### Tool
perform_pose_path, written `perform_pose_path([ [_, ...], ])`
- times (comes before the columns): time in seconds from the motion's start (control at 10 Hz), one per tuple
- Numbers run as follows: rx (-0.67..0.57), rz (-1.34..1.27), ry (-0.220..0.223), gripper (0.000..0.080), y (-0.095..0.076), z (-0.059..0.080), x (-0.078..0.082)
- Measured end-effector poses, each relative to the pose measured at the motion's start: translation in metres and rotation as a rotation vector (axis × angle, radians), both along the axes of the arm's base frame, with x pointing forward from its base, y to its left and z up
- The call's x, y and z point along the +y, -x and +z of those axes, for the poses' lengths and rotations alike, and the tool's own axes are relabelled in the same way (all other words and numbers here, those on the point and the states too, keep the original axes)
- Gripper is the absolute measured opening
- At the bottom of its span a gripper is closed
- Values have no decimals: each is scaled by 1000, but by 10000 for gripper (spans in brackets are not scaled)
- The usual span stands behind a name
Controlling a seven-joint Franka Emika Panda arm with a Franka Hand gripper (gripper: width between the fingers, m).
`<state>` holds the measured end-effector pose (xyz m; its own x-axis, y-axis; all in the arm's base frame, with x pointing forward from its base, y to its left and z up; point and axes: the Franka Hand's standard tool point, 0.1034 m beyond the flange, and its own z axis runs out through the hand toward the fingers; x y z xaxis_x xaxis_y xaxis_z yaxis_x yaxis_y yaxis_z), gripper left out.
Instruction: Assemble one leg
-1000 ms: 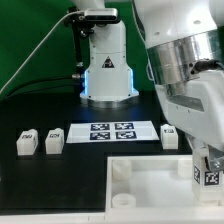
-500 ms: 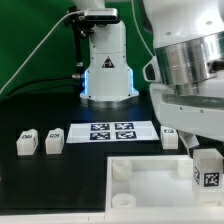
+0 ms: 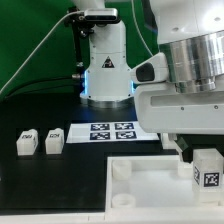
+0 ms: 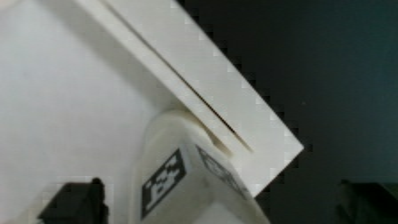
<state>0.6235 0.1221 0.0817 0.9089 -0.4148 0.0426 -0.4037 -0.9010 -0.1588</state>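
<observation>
A white leg point(image 3: 207, 170) with a square marker stands upright at the right side of the large white tray point(image 3: 150, 178). My gripper point(image 3: 204, 151) is open just above and around its top; one dark finger point(image 3: 187, 152) shows beside it. In the wrist view the leg point(image 4: 178, 185) sits between the two dark fingers point(image 4: 75, 203), with a gap on each side, and the tray point(image 4: 80, 100) lies beyond it. Two more legs point(image 3: 26, 143) point(image 3: 54, 141) lie on the table at the exterior view's left.
The marker board point(image 3: 112, 131) lies behind the tray. The robot base point(image 3: 108, 70) stands at the back. The arm's body fills the exterior view's right. Round sockets point(image 3: 121, 170) show at the tray's left corners.
The arm has turned in place, now covering the leg that lay right of the marker board. The upright leg has stayed in place at the tray.
</observation>
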Motion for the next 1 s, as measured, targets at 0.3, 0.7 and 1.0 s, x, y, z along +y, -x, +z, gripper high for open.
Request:
perform_pose_path([
  [0.3, -38, 378, 70, 649, -11, -12, 0],
  [0.7, -24, 265, 53, 367, -10, -12, 0],
  [1.0, 16, -70, 15, 307, -11, -13, -10],
])
